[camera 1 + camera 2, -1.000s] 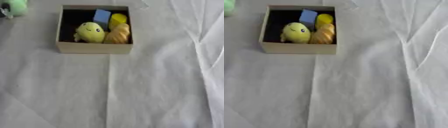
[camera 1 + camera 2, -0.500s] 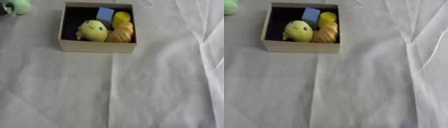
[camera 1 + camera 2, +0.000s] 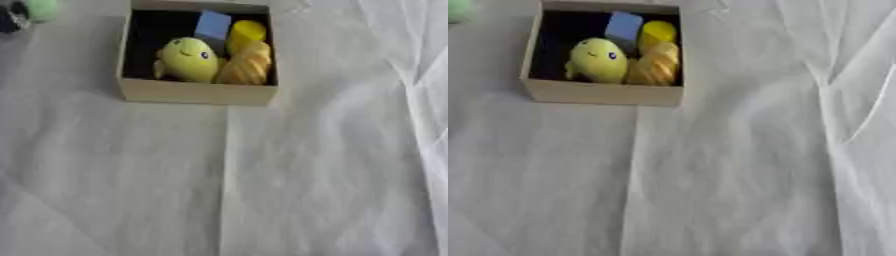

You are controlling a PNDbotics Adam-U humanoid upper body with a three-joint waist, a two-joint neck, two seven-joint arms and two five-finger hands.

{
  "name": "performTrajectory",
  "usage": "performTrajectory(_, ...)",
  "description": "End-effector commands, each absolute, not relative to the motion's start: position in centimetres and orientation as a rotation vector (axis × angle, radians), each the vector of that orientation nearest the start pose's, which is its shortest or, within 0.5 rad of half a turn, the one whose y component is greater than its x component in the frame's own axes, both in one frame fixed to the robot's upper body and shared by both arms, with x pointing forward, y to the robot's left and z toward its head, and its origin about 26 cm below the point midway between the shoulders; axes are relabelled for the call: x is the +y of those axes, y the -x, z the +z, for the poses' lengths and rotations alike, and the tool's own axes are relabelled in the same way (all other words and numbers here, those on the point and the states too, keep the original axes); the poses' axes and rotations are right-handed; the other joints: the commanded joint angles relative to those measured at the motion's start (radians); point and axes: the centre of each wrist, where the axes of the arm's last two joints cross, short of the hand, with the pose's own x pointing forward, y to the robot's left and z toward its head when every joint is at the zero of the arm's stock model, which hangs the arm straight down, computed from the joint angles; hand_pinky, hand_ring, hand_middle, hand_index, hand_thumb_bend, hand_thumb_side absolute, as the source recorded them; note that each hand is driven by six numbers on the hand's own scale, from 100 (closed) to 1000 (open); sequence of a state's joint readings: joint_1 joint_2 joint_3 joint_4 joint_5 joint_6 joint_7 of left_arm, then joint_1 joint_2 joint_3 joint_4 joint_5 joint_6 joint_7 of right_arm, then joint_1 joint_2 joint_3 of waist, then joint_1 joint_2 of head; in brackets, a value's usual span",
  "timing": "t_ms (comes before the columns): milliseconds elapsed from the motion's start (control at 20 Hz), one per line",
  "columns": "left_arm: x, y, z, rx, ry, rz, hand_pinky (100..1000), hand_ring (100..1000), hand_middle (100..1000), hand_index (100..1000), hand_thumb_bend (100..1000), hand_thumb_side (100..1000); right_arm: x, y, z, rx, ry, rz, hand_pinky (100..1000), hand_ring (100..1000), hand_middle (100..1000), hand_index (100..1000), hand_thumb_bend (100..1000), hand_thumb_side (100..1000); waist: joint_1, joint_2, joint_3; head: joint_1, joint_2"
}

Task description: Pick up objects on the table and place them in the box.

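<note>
**Cardboard box loaded, green thing left at the far left corner**

Your box (image 3: pixel 197 93) sits toward the far left of the surface (image 3: pixel 262 190), which is draped in creased white cloth. Inside it you have four things packed close together: a yellow plush toy with a face (image 3: pixel 186 59) at the near left, a golden-brown bread-like piece (image 3: pixel 246 65) touching its right side, a yellow cylinder (image 3: pixel 246 31) just behind the bread, and a blue block (image 3: pixel 213 24) leaning at the far wall. Outside the box, at the surface's far left corner, you can see a blurred green object (image 3: pixel 38 9) with something dark (image 3: pixel 10 19) beside it; what either is cannot be told. Your right hand shows in neither view, and whether any of your left hand shows cannot be told, so their state cannot be told.
</note>
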State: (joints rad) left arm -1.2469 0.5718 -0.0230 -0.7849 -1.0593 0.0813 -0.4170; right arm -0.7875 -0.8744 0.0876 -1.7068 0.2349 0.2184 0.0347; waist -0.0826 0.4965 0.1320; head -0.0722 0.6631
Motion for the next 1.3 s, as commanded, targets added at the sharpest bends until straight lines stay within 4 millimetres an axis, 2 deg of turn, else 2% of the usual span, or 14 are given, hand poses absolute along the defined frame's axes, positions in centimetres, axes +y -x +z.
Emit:
performTrajectory(50, 32.2, -48.6, 34.8, -1.305, -1.317, -1.068, 762, 743, 609, 640, 401, 100, -31.3, -33.7, 37.1, -2.108, 1.055, 0.808, 743, 729, 687, 804, 100, 530, -0.011, -0.007, -0.002, 0.002, -0.007)
performTrajectory(100, 32.2, -48.5, 34.9, -1.328, -1.34, -1.052, 743, 712, 581, 599, 359, 100, -31.4, -33.8, 37.0, -2.106, 1.053, 0.807, 743, 728, 687, 804, 100, 532, -0.011, -0.009, -0.001, 0.001, -0.004)
performTrajectory(200, 32.0, -48.4, 35.0, -1.376, -1.386, -1.017, 728, 684, 562, 572, 241, 100, -31.4, -33.8, 36.9, -2.105, 1.051, 0.804, 743, 727, 686, 804, 100, 532, -0.01, -0.014, 0.0, -0.002, 0.003)
performTrajectory(400, 31.7, -48.4, 35.1, -1.448, -1.436, -0.981, 707, 648, 531, 554, 136, 100, -31.4, -33.8, 36.9, -2.108, 1.043, 0.797, 742, 726, 685, 805, 100, 544, -0.005, -0.028, -0.002, -0.007, 0.018)
performTrajectory(850, 31.0, -47.9, 35.5, -1.519, -1.437, -1.027, 695, 632, 522, 540, 123, 100, -31.6, -34.0, 36.4, -2.087, 1.029, 0.808, 742, 727, 686, 806, 100, 546, 0.014, -0.073, -0.011, -0.023, 0.053)
performTrajectory(1100, 30.2, -46.9, 37.0, -1.586, -1.421, -1.099, 692, 631, 524, 545, 127, 100, -31.9, -34.0, 36.3, -2.079, 1.035, 0.798, 742, 722, 685, 804, 100, 538, 0.02, -0.098, -0.003, -0.034, 0.073)
performTrajectory(1300, 28.5, -45.9, 38.3, -1.662, -1.392, -1.182, 696, 634, 526, 550, 127, 100, -32.0, -33.9, 36.3, -2.079, 1.037, 0.788, 742, 722, 686, 804, 100, 533, 0.023, -0.116, 0.005, -0.036, 0.09)
